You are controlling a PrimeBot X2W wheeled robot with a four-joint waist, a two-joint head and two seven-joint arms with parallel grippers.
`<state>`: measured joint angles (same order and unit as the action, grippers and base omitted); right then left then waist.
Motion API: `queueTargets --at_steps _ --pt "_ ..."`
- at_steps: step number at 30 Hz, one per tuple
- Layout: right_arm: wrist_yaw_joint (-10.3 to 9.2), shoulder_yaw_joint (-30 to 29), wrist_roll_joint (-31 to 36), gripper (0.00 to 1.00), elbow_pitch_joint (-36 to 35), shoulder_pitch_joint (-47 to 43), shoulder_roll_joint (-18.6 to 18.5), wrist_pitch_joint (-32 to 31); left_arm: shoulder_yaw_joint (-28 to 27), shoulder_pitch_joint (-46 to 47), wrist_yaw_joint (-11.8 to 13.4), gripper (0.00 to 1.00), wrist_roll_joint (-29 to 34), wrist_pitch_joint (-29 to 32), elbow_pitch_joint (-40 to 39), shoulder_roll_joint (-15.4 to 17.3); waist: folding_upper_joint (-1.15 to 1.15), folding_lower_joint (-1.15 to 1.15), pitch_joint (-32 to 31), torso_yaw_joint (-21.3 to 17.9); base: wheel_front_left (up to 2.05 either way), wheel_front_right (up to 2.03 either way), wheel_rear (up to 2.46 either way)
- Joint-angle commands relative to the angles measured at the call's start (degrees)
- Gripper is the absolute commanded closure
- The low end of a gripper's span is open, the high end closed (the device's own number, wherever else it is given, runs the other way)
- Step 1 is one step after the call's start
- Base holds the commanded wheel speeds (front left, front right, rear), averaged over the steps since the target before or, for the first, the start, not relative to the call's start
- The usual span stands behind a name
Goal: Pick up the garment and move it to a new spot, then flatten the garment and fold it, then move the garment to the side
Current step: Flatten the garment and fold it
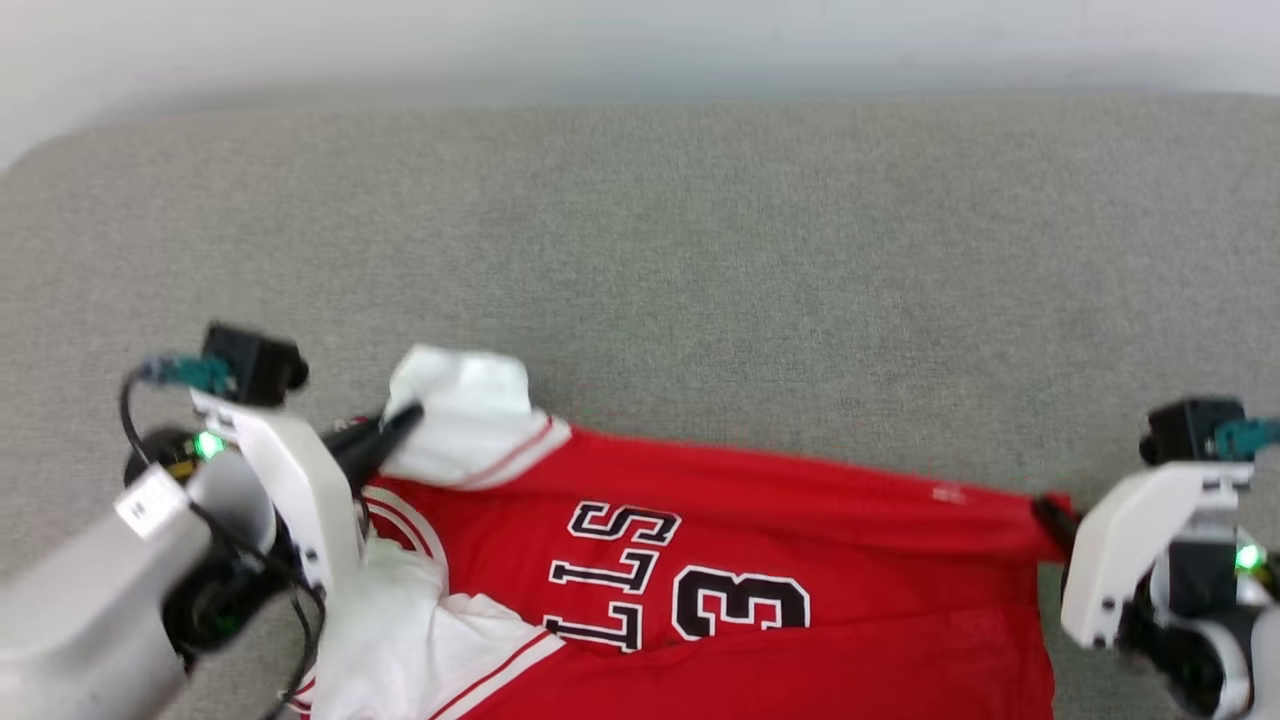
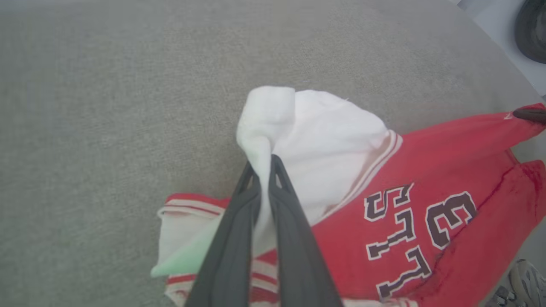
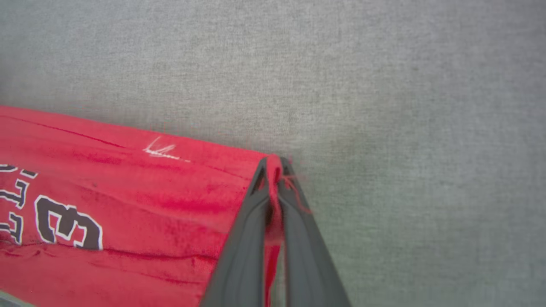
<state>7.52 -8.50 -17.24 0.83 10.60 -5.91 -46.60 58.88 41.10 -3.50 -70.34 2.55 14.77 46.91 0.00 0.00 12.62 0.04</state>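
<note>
The red jersey (image 1: 760, 520) lies on the near grey surface (image 1: 640, 250), long axis left-right between my arms. My left gripper (image 2: 263, 164) is clamped on its white sleeve (image 2: 328, 136), my right gripper (image 3: 273, 167) on its hem corner (image 3: 249, 161).

Garment (image 1: 800, 560) lying on the surface (image 1: 700, 250), left gripper (image 1: 408, 412) at its left end, right gripper (image 1: 1048, 512) at its right corner

A grey woven surface (image 1: 700, 250) lies broad, a pale shoe (image 2: 525, 277) past its edge.

Grey cloth-covered surface (image 1: 700, 250) — the red garment (image 1: 850, 560) lies across it.
</note>
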Motion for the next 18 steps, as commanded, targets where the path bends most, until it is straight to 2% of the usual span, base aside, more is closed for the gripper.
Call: queueTargets --at_steps 1,7,16,17,18 --pt "-0.07 -0.4 0.2 1.0 -0.84 -2.24 0.46 0.29 0.33 -1.78 0.99 1.0 -0.28 -0.75 -0.62 0.47 0.0 0.0 -1.26 0.65 0.0 0.0 0.0" --pt "-0.07 -2.07 -0.67 1.0 -1.52 -10.04 2.17 2.83 2.31 -10.85 5.0 1.0 -1.96 -4.05 -3.84 -0.61 0.0 0.0 -4.19 1.43 0.0 0.0 0.0" --pt "-0.07 -3.47 -1.84 1.0 3.2 -15.29 2.94 9.49 3.04 -21.72 8.12 1.0 -5.14 -10.69 -2.23 -3.23 0.0 0.0 -6.01 1.55 0.0 0.0 0.0" --pt "-0.07 -3.37 -1.95 0.93 4.06 -15.66 2.99 10.18 2.97 -22.52 8.41 1.0 -5.26 -11.62 -1.58 -3.8 0.0 0.0 -6.21 1.49 0.0 0.0 0.0" --pt "-0.07 -3.21 -2.26 0.65 4.86 -15.92 3.0 10.9 2.86 -23.28 8.34 1.0 -5.64 -12.48 -0.92 -4.61 0.0 0.0 -6.33 1.47 0.0 0.0 0.0"
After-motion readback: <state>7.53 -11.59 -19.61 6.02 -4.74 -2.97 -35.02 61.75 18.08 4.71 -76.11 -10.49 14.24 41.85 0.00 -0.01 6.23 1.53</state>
